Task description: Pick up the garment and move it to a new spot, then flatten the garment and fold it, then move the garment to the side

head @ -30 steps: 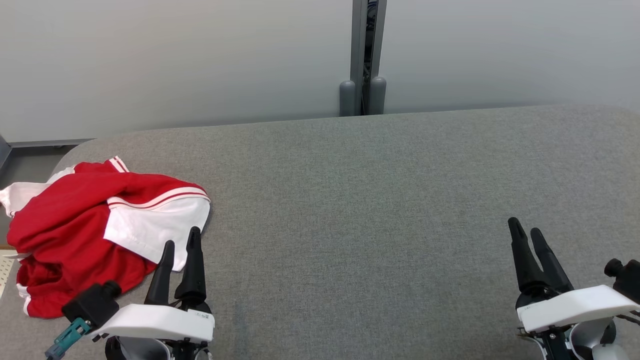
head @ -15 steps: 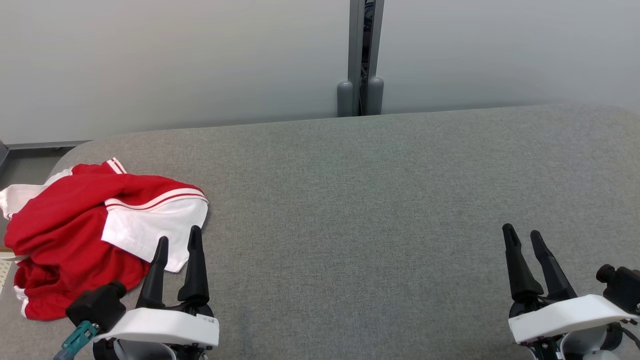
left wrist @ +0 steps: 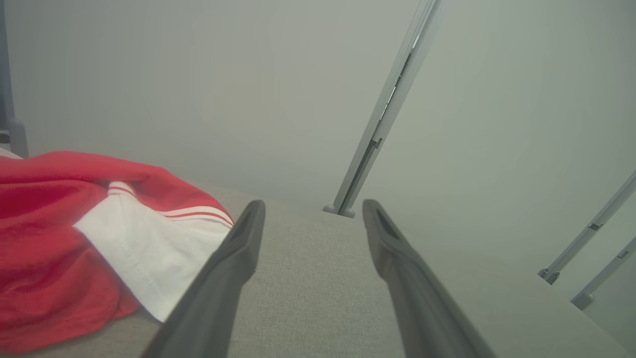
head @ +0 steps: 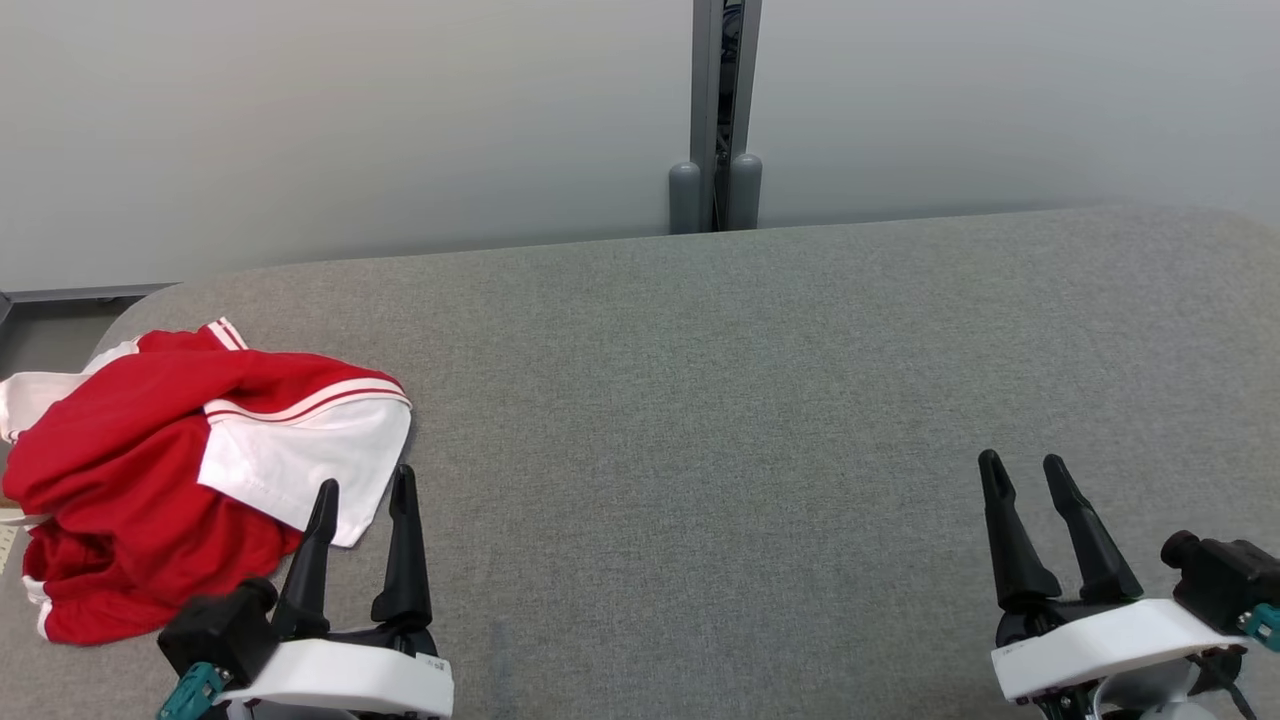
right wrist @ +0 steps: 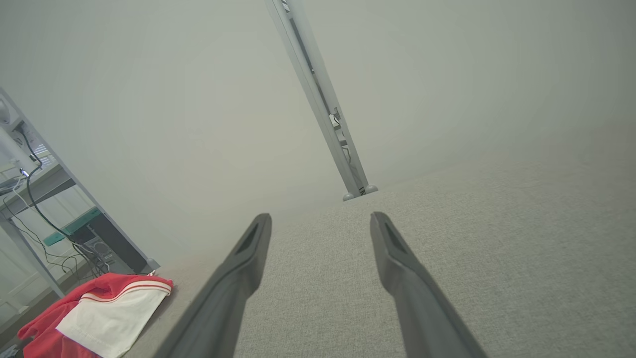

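Left gripper and right gripper, head view: both stand with fingers spread and nothing between them, well above a grey padded surface. The red-and-white garment lies crumpled at the surface's left end, just beside the left gripper and well apart from the right. Its outer part appears to reach past the rounded corner. A grey post rises behind the far edge. A small sticker on the left gripper's white housing is too small to read. No brand or other writing is legible. Left wrist view: the left gripper points along the surface, and a white panel of the garment lies below and beyond the left finger, not between the fingers. Right wrist view: the right gripper is splayed over bare fabric, with the garment far off at lower left. Likely hazards: a pinch on the white panel alone could lift one layer and drag the heap off the corner; too low a reach could snag the upholstery.
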